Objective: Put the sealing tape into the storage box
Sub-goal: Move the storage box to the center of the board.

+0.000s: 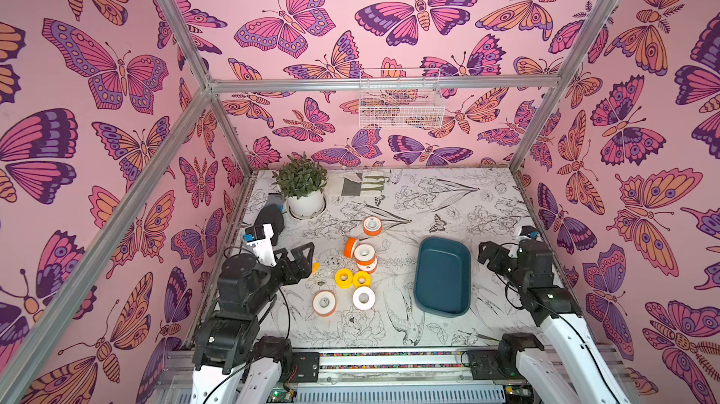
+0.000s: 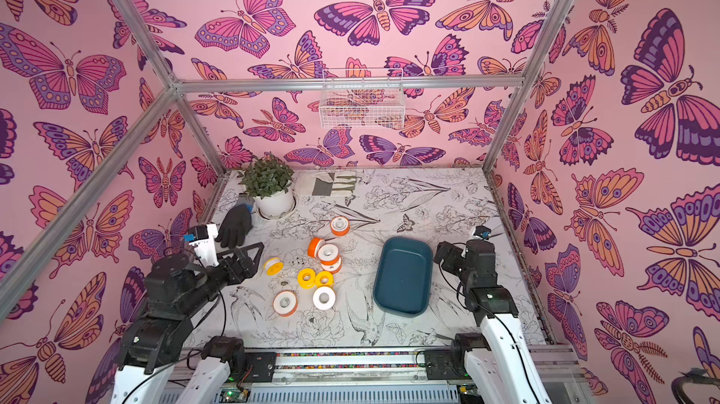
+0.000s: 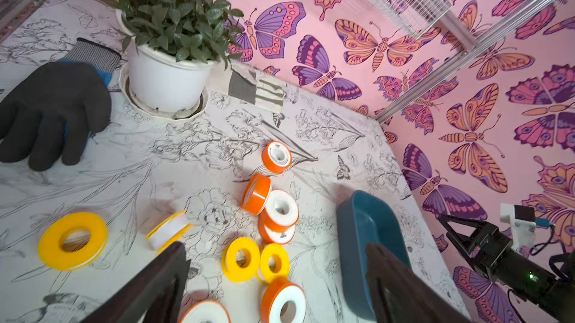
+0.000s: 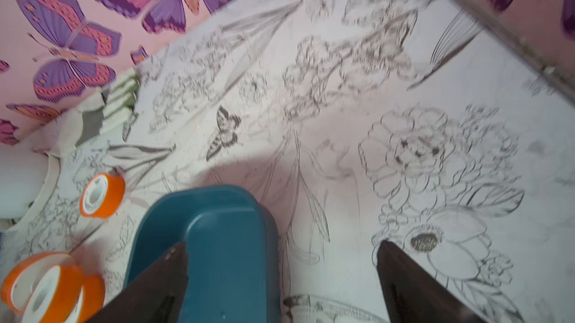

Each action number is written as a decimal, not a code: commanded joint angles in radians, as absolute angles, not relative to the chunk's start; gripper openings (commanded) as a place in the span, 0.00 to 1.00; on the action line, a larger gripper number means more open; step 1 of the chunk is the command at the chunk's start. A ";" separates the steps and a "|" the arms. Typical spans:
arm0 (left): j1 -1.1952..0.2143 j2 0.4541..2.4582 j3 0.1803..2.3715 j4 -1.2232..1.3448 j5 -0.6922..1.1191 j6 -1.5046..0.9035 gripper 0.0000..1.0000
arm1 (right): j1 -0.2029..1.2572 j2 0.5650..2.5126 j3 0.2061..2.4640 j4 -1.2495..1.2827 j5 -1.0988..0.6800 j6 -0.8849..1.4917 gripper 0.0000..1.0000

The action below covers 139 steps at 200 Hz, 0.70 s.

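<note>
The left claw [image 3: 277,248], spread and empty, points at the tape rolls [image 2: 317,297] scattered on the surface [image 2: 448,203]. A yellow roll [image 2: 272,265] on edge lies just ahead of its tips, and all but one of the rest lie between it and the empty blue box [image 2: 403,277]. The right claw [image 4: 283,243], also spread and empty, hangs at the box's other side, so the left arm is nearer.

Overhead pair, close wrist cameras share table [image 1: 467,328].

Ten small rolls of white sealing tape [image 3: 281,209]: six on orange plastic spools [image 3: 256,193], four on yellow ones [image 3: 73,240]. One shallow teal-blue plastic storage box [image 2: 403,277], one green plant in a white pot [image 3: 165,81], one dark glove [image 3: 53,109], one pale glove [image 3: 256,91], one white wire basket [image 2: 360,108].
</note>
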State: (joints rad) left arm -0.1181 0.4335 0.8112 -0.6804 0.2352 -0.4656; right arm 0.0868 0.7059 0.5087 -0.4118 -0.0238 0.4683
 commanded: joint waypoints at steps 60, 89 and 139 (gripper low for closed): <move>-0.024 0.324 0.770 -0.715 0.307 -0.403 0.89 | 0.157 0.921 0.512 -0.466 -0.117 0.485 0.90; -0.021 0.321 0.769 -0.716 0.319 -0.404 0.88 | 0.193 0.985 0.525 -0.468 -0.119 0.485 0.75; -0.021 0.319 0.767 -0.712 0.326 -0.402 0.88 | 0.213 1.059 0.544 -0.463 -0.128 0.473 0.38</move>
